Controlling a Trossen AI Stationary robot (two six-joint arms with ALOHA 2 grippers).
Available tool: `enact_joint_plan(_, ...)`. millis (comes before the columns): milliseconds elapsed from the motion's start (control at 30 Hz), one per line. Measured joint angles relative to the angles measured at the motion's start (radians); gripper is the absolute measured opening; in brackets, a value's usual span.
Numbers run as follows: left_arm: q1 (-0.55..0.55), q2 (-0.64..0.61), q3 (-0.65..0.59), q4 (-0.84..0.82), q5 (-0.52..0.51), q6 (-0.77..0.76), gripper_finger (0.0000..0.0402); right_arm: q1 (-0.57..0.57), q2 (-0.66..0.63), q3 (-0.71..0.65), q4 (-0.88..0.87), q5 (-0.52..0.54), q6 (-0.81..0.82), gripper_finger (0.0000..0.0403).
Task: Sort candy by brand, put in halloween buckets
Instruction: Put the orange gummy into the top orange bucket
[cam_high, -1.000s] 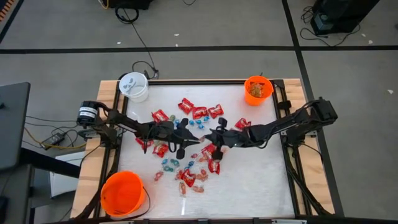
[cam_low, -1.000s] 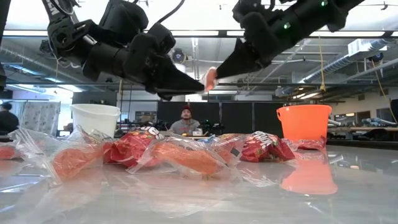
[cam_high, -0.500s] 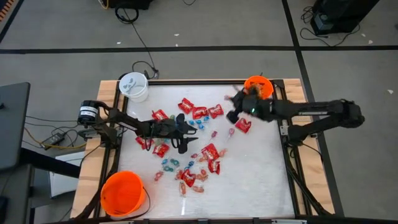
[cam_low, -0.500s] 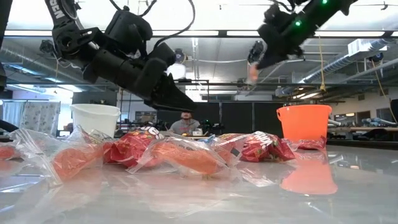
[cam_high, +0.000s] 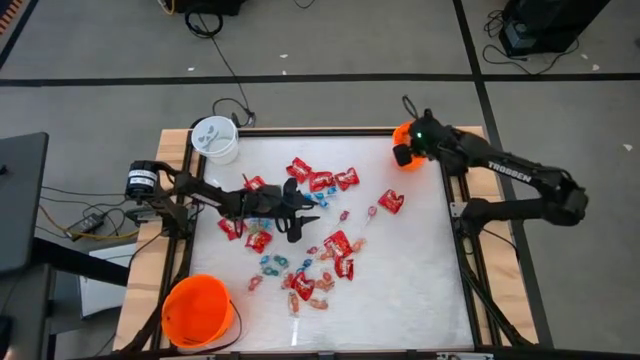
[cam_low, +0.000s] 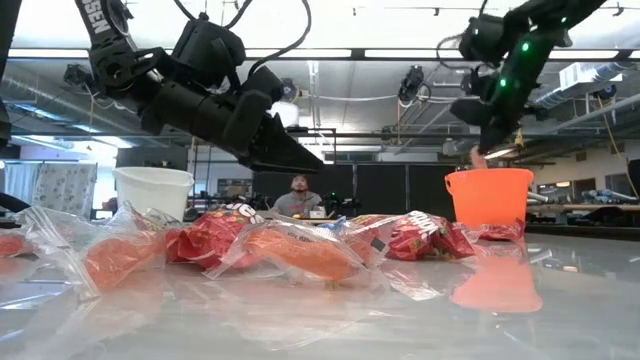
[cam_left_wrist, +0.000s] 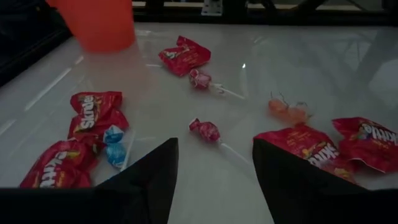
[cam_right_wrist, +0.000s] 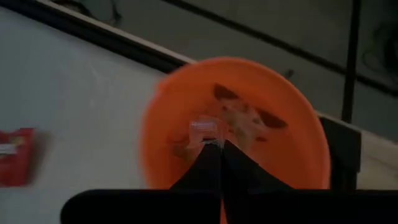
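1. Candy (cam_high: 318, 262) lies scattered over the middle of the white table (cam_high: 420, 290): red packets (cam_left_wrist: 94, 111), small blue-wrapped pieces (cam_left_wrist: 115, 146) and clear-wrapped sweets, some on sticks (cam_left_wrist: 205, 130).
2. The left gripper (cam_high: 312, 211) hangs low over the left part of the scatter, its two fingers (cam_left_wrist: 149, 180) spread apart and holding nothing; a pink sweet on a stick lies on the table between and beyond them.
3. The right gripper (cam_high: 403, 155) sits above the small orange bucket (cam_high: 401, 135) at the far right corner of the table. Its fingers (cam_right_wrist: 217, 165) are pressed together, pinching a small clear-wrapped candy (cam_right_wrist: 203, 129) over the bucket's open mouth.
4. That bucket already has several wrapped pieces in it.
5. The white bucket (cam_high: 214, 139) stands at the far left corner, and the larger orange bucket (cam_high: 197, 310) at the near left corner, both well apart from the scatter.
6. A person (cam_low: 298, 197) sits in the room behind the table.
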Motion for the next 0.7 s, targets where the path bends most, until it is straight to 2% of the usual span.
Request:
enact_joint_plan(200,0.020,0.000,0.001,0.012,0.039,-0.028,0.0212,-0.128,0.083,0.000,0.001,-0.193,-0.007,0.0020)
enact_joint_plan(367,0.020,0.000,0.001,0.003,0.040,-0.052,0.0212,-0.139,0.109,0.000,0.031,-0.203,-0.033,0.0067)
enact_joint_plan(533,0.020,0.000,0.001,0.004,0.029,-0.052,0.0212,-0.130,0.058,0.000,0.107,-0.221,-0.053,0.0111)
enact_joint_plan(700,0.020,0.000,0.001,0.037,-0.009,-0.052,0.0212,-0.086,-0.061,0.000,0.137,-0.289,-0.054,0.0136)
